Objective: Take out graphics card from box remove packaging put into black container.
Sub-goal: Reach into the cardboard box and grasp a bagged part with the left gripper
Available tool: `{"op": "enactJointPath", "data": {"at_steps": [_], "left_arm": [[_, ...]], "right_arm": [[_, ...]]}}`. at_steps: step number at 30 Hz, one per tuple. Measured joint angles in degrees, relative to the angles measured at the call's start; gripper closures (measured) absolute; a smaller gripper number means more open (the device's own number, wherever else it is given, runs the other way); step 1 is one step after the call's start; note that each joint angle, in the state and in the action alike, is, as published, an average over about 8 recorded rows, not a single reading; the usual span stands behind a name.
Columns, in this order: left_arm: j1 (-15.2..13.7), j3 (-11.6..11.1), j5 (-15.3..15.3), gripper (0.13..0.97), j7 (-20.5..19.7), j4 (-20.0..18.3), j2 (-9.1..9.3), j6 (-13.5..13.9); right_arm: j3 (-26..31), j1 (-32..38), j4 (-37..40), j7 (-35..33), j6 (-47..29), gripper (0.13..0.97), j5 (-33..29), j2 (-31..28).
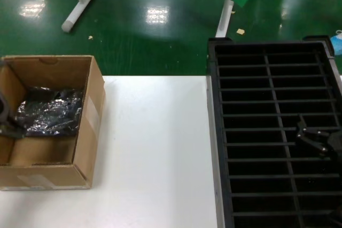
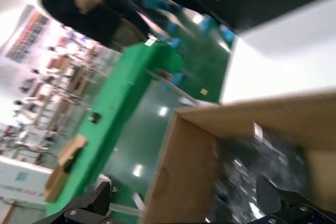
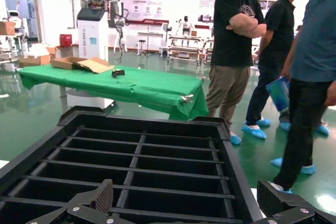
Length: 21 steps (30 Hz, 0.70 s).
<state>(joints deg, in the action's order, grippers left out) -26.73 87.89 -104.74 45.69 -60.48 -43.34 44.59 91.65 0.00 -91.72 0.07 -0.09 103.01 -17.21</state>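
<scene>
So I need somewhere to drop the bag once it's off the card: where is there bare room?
The white table is bare between the box and the black container. The box is crowded: the packaging fills its far half, with the left gripper at its left wall. The right gripper hovers over the container's slots.

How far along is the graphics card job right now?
Nothing looks finished. The packaging lies crinkled inside the open box, and the card itself can't be seen. In hand: the left claw, open, is at the box's left wall. The right claw, open, hangs over the black container, whose visible slots look empty. Left: lift the bag out, unwrap, slot the card.
</scene>
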Motion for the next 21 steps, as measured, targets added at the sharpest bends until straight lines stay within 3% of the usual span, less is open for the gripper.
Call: {"op": "enactJointPath", "data": {"at_steps": [6, 10, 21], "left_arm": [[-0.63, 4.39, 3.99, 0.132, 0.94, 2.33, -2.26, 0.89], [-2.89, 7.94, 7.18, 0.132, 0.07, 3.90, -2.70, 1.03], [-14.02, 15.43, 13.58, 0.132, 2.62, 15.02, 1.78, -0.13]], "right_arm": [[0.00, 0.00, 0.00, 0.00, 0.00, 0.129, 0.00, 0.00], [0.00, 0.00, 0.00, 0.00, 0.00, 0.129, 0.00, 0.00], [0.00, 0.00, 0.00, 0.00, 0.00, 0.129, 0.00, 0.00]]}}
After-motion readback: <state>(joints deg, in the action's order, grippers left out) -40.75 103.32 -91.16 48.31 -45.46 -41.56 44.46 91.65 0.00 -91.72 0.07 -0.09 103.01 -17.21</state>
